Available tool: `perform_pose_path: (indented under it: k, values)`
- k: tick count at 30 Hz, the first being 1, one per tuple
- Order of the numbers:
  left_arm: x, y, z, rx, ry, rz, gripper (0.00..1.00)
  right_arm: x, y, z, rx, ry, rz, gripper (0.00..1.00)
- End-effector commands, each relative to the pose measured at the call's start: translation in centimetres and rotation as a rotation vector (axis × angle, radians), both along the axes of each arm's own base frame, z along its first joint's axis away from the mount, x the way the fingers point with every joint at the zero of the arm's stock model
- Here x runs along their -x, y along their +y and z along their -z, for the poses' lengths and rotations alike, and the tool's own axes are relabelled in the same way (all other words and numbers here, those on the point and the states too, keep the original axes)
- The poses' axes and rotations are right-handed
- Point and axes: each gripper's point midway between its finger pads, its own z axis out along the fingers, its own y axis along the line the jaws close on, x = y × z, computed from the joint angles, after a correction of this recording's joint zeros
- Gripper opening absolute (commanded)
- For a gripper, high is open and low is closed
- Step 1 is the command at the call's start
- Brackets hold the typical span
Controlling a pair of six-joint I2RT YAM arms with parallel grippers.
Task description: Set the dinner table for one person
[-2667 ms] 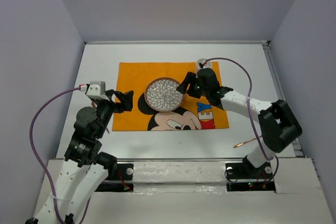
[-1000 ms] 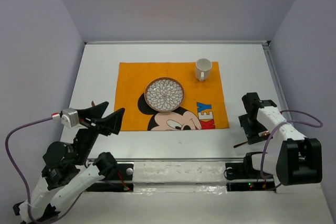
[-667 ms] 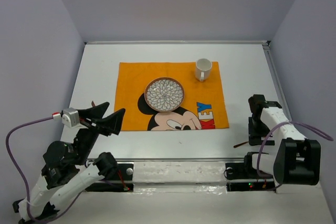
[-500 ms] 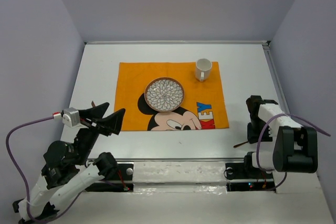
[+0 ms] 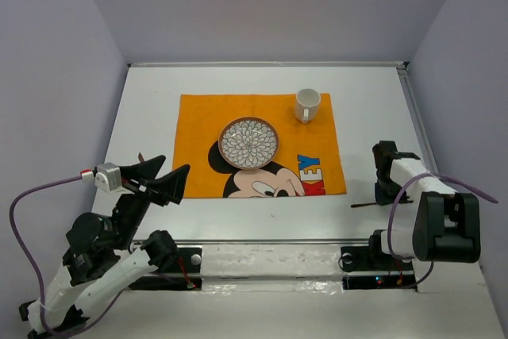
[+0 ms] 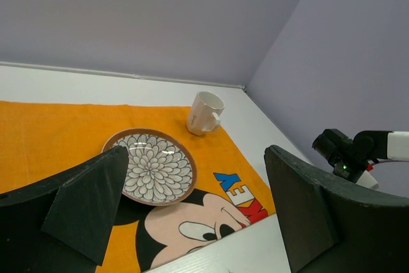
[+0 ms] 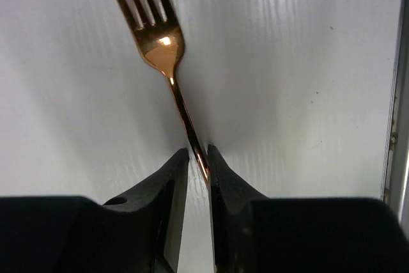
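Copper fork (image 7: 160, 44), right hand (image 7: 197, 156) gripping (by handle)

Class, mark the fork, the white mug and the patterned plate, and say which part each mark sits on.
fork (image 7: 158, 44), right wrist view, head just below the tines.
white mug (image 5: 307, 103), top external view, its open top.
patterned plate (image 5: 248, 143), top external view, centre of the flower pattern.

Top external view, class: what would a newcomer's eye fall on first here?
The bright orange Mickey Mouse mat stands out in the middle of the white table, carrying a flower-patterned plate and a white mug. Near the table's right edge, the right fingers pinch a copper fork.
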Motion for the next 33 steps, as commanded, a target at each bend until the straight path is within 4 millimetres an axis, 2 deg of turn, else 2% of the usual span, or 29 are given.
perform_pose_path:
  k: [1,2,4,6,7,8,13,14,15,19,21,22,23,26,27,33]
  values:
    - [0.0,0.5,-1.5,0.038,-0.02,-0.019,0.99,-5.0,0.7,2.4,-0.048,-0.2,-0.076,0.24]
    - [0.0,0.5,-1.6,0.039,-0.022,-0.019,0.99,-5.4,0.5,2.1,-0.035,-0.207,-0.114,0.25]
    - [-0.1,0.4,-1.5,0.035,-0.02,-0.019,0.99,-7.7,0.1,1.0,0.004,-0.271,-0.197,0.24]
    - [-0.1,0.3,-1.5,0.034,-0.019,-0.018,0.99,-8.5,-0.3,0.6,0.035,-0.226,-0.334,0.25]
    - [-0.2,0.2,-1.5,0.031,-0.018,-0.016,0.99,-8.9,-0.4,0.5,0.043,-0.204,-0.382,0.27]
    - [-0.2,0.2,-1.4,0.028,-0.015,-0.018,0.99,-9.5,-0.5,0.6,0.047,-0.151,-0.468,0.34]
    - [-0.8,-0.1,-0.9,0.001,0.005,-0.037,0.99,-9.1,-0.3,1.6,0.019,-0.063,-0.544,0.51]
    - [-0.9,-0.1,-0.8,-0.001,0.009,-0.039,0.99,-9.0,-0.2,1.9,0.013,-0.058,-0.548,0.5]
    - [-1.0,0.0,-0.7,-0.003,0.014,-0.051,0.99,-9.1,-0.1,2.1,0.008,-0.057,-0.554,0.42]
    - [-1.3,-0.1,-0.6,-0.012,0.02,-0.062,0.99,-9.8,0.0,1.9,0.01,-0.083,-0.566,0.29]
    - [-1.5,-0.2,-0.4,-0.022,0.026,-0.067,0.99,-10.2,0.2,1.8,0.006,-0.104,-0.566,0.27]
    - [-1.6,-0.2,-0.3,-0.026,0.028,-0.072,0.99,-10.3,0.4,2.0,-0.004,-0.107,-0.574,0.12]
    - [-1.6,-0.2,-0.2,-0.03,0.033,-0.073,0.99,-10.6,0.4,2.0,-0.004,-0.114,-0.578,0.08]
    - [-1.9,-0.2,0.0,-0.04,0.044,-0.09,0.99,-11.4,0.1,1.8,0.015,-0.103,-0.606,0.04]
    - [-2.0,-0.2,0.1,-0.045,0.049,-0.094,0.99,-11.4,0.0,1.8,0.016,-0.097,-0.612,0.0]
    - [-2.4,-0.4,0.4,-0.061,0.058,-0.104,0.99,-12.0,-0.2,1.2,0.039,-0.116,-0.646,0.0]
